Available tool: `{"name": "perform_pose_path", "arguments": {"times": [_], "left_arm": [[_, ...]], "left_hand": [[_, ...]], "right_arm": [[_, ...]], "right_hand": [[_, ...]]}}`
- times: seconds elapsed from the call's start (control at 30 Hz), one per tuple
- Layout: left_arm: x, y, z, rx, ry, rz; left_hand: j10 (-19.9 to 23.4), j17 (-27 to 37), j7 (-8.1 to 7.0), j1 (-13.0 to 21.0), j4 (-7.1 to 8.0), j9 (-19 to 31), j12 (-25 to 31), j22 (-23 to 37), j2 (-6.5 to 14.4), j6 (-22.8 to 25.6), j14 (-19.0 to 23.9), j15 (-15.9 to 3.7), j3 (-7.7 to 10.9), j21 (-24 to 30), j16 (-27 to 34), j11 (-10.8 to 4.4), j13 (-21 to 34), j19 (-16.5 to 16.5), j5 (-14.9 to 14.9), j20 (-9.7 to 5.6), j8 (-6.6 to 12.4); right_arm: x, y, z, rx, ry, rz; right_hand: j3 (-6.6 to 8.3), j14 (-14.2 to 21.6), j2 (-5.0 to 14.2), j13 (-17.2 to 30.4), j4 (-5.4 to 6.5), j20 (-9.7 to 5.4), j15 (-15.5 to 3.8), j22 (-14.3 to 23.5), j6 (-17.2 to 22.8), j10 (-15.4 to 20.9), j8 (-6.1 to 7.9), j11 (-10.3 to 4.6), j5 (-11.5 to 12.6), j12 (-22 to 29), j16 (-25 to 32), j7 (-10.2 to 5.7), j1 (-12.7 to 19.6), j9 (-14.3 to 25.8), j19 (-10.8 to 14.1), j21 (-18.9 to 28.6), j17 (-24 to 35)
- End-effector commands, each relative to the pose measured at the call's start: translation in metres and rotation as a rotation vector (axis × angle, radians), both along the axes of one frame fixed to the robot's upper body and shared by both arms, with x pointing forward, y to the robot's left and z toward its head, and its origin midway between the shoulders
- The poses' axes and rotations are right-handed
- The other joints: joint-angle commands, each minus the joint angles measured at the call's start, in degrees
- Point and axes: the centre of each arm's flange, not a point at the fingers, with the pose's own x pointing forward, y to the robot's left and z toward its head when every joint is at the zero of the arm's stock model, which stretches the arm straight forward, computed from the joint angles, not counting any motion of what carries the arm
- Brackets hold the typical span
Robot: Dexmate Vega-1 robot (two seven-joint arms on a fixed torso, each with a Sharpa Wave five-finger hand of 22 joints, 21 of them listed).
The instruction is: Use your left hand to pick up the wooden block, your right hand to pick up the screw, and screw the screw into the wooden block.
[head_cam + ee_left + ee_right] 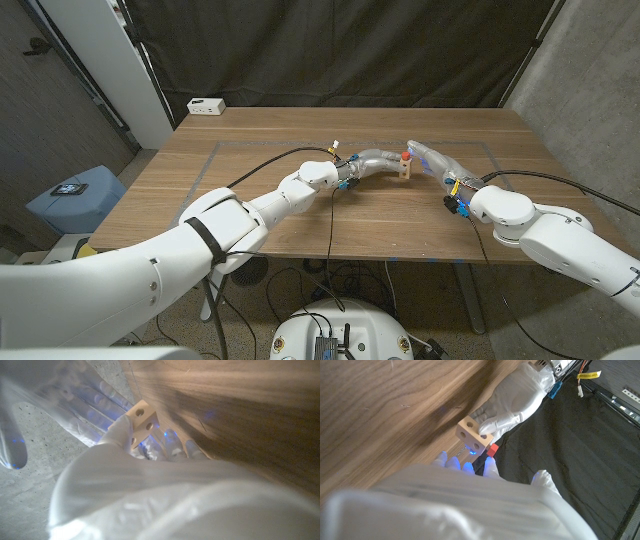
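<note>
Fingers of the left hand (378,160) are clamped on the wooden block (404,171), holding it up over the middle of the wooden bench (250,150). The block's faces show round holes in both wrist views. A red-headed screw (406,157) sits at the block's top, and the right hand (432,160) has its fingers open near it on the other side. A white power strip (206,105) lies at the bench's far left corner.
</note>
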Motion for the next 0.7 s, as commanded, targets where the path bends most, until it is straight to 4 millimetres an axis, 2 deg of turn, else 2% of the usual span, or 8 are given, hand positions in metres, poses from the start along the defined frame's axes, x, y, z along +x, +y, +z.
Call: {"name": "perform_pose_path", "arguments": {"times": [0.03, 0.7], "left_arm": [[0.0014, -0.0001, 0.0017, 0.001, 0.005, 0.006], [0.0024, -0.0002, 0.0017, 0.000, 0.011, 0.012]], "left_hand": [[0.5, 0.2, 0.08, -0.1, 0.22, 0.2, 0.4, 0.2, 0.6, 0.6, 0.6, -3.43, 0.10, 0.3, 0.3, -0.02, 0.1, 0.2, 0.4, 0.00, 0.26], [0.4, 0.2, 0.16, -0.1, 0.24, 0.2, 0.4, 0.2, 0.6, 0.6, 0.6, -3.45, 0.10, 0.3, 0.3, -0.05, 0.1, 0.2, 0.4, -0.02, 0.24]], "right_arm": [[-0.0001, 0.0015, -0.0015, 0.004, 0.007, 0.004], [-0.0039, 0.0030, -0.0043, 0.000, 0.014, 0.005]], "right_hand": [[0.31, -11.8, 0.12, 0.2, 0.10, 0.22, 0.05, 0.2, -0.1, -10.6, 0.30, 0.15, 0.5, 0.1, 0.2, 0.06, -0.6, 0.1, 0.0, 0.3, 0.1], [0.33, -11.7, 0.14, 0.2, 0.15, 0.20, 0.04, 0.2, -0.1, -10.6, 0.39, 0.16, 0.6, 0.1, 0.3, -0.02, -0.7, 0.1, 0.0, 0.3, 0.1]]}}
